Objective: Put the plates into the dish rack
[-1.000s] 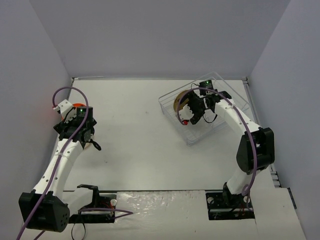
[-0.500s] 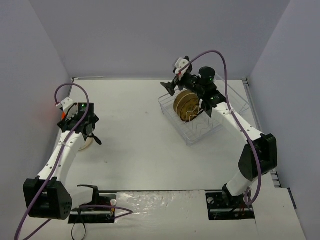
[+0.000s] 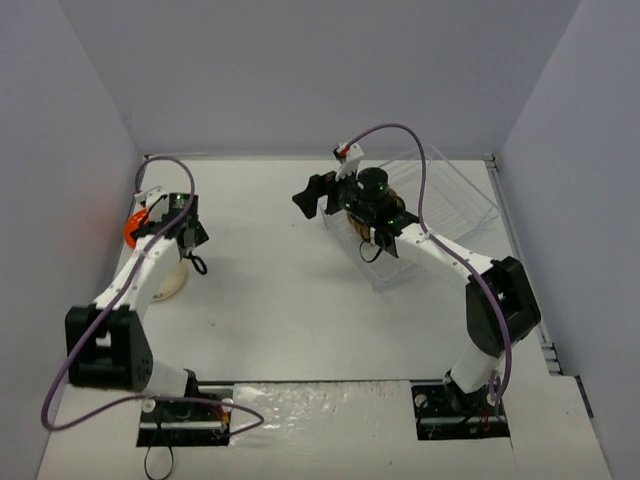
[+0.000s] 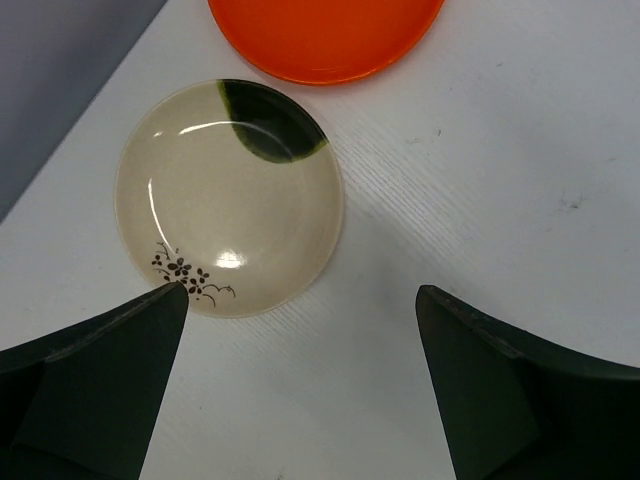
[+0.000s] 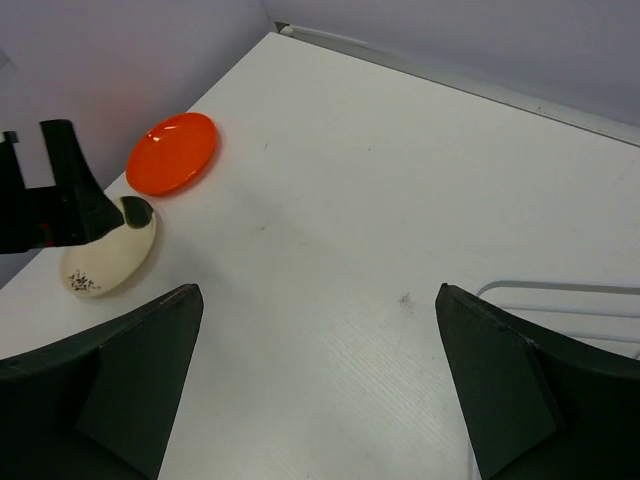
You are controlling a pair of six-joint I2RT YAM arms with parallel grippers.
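**Worktop holdings, listed left to right**

1. Orange plate — laid flat at the far left of the worktop, close to the side wall. Not yet loaded.
2. Cream plate, marked with a dark patch and a floral sprig. It lies flat just beside the orange plate; whether the rims touch cannot be told.
3. Left claw: released, nothing held. Within the last second it has been lowered and is now poised over the cream plate's near rim. Picking up this plate is judged the step in hand. The low rim lying flat on the worktop and the neighbouring plate are judged the likeliest hindrances.
4. Right claw: released and empty. A second ago it was lowered into the rack; it has since been drawn out and swung left over the middle of the worktop, so one delivery is judged complete.
5. Dish rack — clear tray at the far right, set askew. The dark plate recorded standing in it half a second ago is now masked by the right arm. A fourth plate is not located.
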